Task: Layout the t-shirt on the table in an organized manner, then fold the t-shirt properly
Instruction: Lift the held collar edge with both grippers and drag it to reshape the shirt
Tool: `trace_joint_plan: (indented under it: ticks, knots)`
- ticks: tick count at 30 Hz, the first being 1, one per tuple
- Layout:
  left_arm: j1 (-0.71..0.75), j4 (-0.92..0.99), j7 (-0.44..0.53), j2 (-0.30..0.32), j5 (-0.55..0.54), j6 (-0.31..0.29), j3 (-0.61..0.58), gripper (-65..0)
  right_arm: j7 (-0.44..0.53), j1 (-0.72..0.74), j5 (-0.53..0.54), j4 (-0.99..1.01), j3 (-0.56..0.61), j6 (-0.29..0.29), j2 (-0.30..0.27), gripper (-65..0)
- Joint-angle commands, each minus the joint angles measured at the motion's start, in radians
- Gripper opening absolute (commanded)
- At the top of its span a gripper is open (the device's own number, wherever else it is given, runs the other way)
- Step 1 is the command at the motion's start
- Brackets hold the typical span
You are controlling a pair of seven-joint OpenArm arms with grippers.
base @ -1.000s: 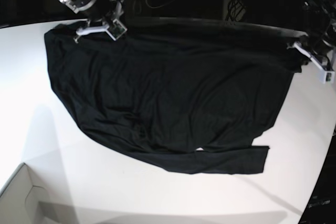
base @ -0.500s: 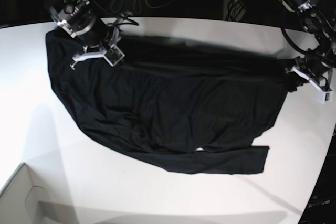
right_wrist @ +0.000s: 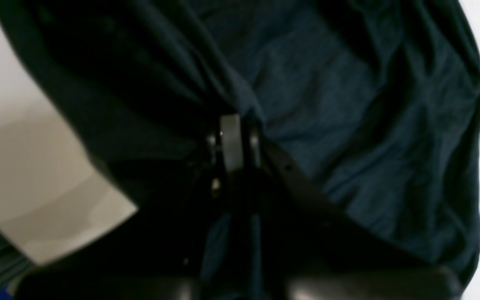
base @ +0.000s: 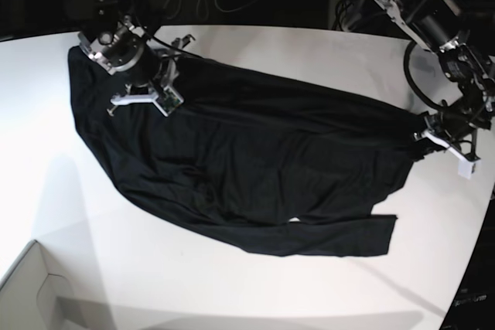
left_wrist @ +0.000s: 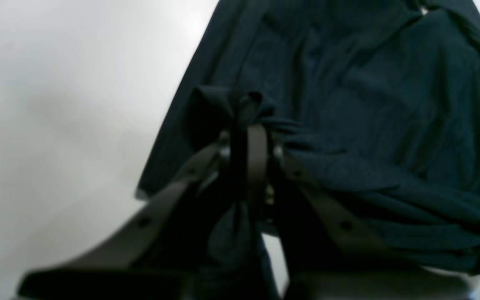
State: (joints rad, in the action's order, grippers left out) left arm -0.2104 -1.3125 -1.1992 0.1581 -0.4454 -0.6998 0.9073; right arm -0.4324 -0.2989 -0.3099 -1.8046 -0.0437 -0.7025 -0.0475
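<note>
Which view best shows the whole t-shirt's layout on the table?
Base view: it shows the entire t-shirt spread across the table, sleeve included. Each wrist view shows only part of the shirt, with bunched fabric pinched at its own gripper, left gripper and right gripper.

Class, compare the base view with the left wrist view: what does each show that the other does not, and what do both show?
Only the base view shows the whole t-shirt spread out with a sleeve at its near edge, the right gripper on it, both arms, and a white box corner. Only the left wrist view shows the left gripper close up, jaws shut on a bunched fold of cloth. Both show the dark t-shirt, the white table and the left gripper at the shirt's edge.
</note>
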Motion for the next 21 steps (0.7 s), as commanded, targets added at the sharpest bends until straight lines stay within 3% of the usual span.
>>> trace_joint_plan:
  ticks: [1, 4, 7, 11, 14, 17, 21]
  knots:
    - [-0.016, -0.008, 0.017, 0.016, -0.017, 0.002, 0.0, -64.4, 0.019, 0.004, 0.007, -0.01, -0.002, 0.004, -0.002, -65.0]
    - [-0.016, 0.001, 0.017, 0.016, -0.017, 0.002, 0.0, -61.0, 0.016, 0.022, 0.005, -0.007, -0.003, 0.004, 0.002, -65.0]
    - [-0.016, 0.0, 0.017, 0.016, -0.017, 0.002, 0.0, -47.6, -0.021, 0.023, 0.005, -0.013, -0.002, 0.004, 0.002, -65.0]
    - [-0.016, -0.003, 0.018, 0.024, -0.025, 0.002, 0.0, -25.7, -0.072, 0.039, 0.005, -0.013, 0.001, 0.004, -0.001, -52.7]
    - [-0.016, -0.037, 0.018, 0.021, -0.025, 0.002, 0.002, -14.1, -0.081, 0.04, 0.005, -0.027, -0.005, 0.004, 0.001, -43.3]
    - [-0.001, -0.094, 0.017, 0.019, -0.025, 0.002, 0.006, -7.6, -0.081, 0.03, 0.005, -0.082, -0.041, 0.004, 0.018, -37.3]
    - [0.038, -0.091, 0.02, 0.025, -0.017, 0.002, 0.006, -6.5, -0.081, 0.011, 0.005, -0.166, -0.135, 0.004, 0.079, -32.5]
